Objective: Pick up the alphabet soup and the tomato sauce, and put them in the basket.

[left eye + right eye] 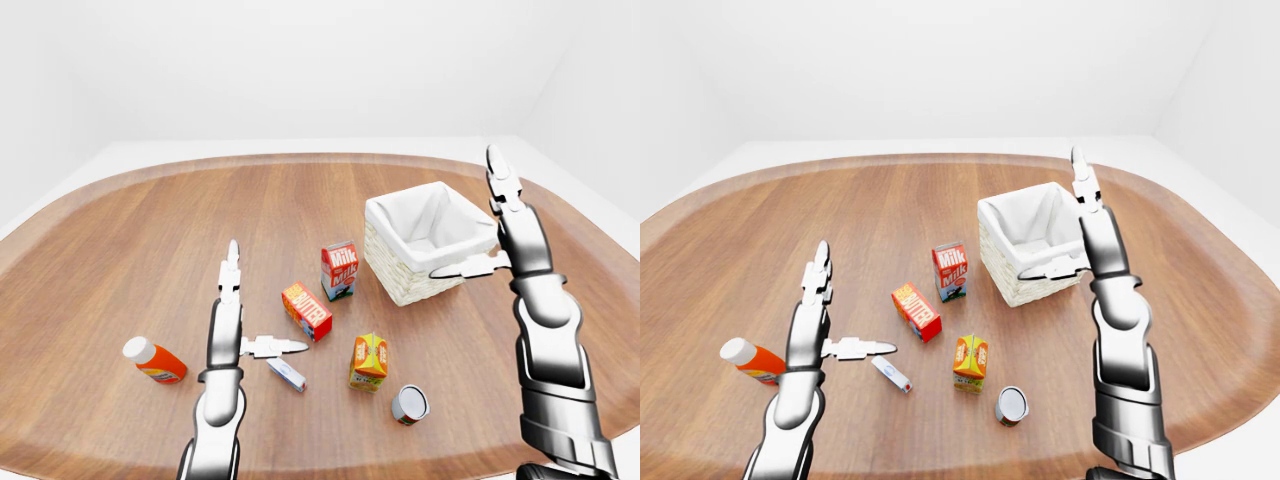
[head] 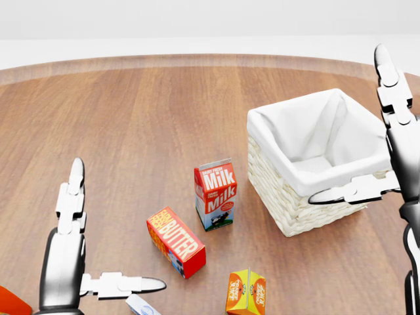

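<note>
Left-eye view: brown oval desk [image 1: 120, 250] with a white-lined basket [image 1: 425, 243] right of centre. Right hand [image 1: 505, 245] raised beside the basket's right edge, fingers spread apart, thumb reaching left over the rim, holding nothing. Left hand [image 1: 240, 320] low and left of centre, fingers spread apart too, empty. Milk carton [image 1: 339, 269] upright just left of the basket; butter box [image 1: 307, 310] lying below it; orange juice carton [image 1: 369, 360] lower still. Can [image 1: 410, 404] upright near the bottom edge, well below the right hand and right of the left hand; label unreadable, so soup or sauce cannot be told. Red bottle with a white cap [image 1: 154, 361] lying left of the left hand. Small white tube [image 1: 286, 374] just below the left thumb.

Head view: basket interior empty of goods, white lining bare. Right thumb crossing the basket's lower right rim. Can out of the picture.

Right-eye view: same layout, can near the bottom, apart from both hands, between the two arms.
</note>
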Motion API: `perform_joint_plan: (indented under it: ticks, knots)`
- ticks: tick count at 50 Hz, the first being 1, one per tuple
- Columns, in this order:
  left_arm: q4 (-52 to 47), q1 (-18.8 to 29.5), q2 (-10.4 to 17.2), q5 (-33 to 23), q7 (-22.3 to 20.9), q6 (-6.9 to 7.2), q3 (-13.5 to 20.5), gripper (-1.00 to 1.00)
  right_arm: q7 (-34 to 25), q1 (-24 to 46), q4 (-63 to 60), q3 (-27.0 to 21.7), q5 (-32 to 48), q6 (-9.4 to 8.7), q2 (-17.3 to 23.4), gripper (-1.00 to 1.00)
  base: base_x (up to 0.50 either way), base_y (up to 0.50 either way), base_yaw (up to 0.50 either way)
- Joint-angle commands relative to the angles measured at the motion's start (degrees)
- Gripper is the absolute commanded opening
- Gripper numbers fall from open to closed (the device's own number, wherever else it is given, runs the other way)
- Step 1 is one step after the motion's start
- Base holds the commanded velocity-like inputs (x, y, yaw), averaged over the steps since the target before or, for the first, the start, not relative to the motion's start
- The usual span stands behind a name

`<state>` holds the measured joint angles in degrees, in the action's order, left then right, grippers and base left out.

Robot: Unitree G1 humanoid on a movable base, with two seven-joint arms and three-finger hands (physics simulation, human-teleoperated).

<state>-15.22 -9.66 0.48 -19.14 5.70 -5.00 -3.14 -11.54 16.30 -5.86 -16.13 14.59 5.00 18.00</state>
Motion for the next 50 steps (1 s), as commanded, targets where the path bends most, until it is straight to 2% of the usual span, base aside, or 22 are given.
perform_joint_plan:
  ticks: [1,8,25,50]
  knots:
    - [-0.5,-0.2,0.0,0.9,-0.1,0.00,0.3,1.00,-2.3,-4.6,-5.6,-1.1,-1.9,0.00,-2.1,1.00,0.00,0.00,0.00]
    - [-0.9,0.0,-0.1,0.9,-0.2,0.00,0.3,1.00,-3.8,-8.9,-10.2,-0.9,-2.8,0.00,-4.9,1.00,0.00,0.00,0.00]
    - [-0.4,0.0,-0.1,1.0,-0.1,0.00,0.4,1.00,-4.0,-15.2,-11.1,1.4,-1.2,0.00,-9.2,1.00,0.00,0.00,0.00]
    - [-0.4,-0.2,-0.1,0.8,0.0,0.00,0.2,1.00,-5.6,-20.0,-14.0,1.8,-1.5,0.00,-11.7,1.00,0.00,0.00,0.00]
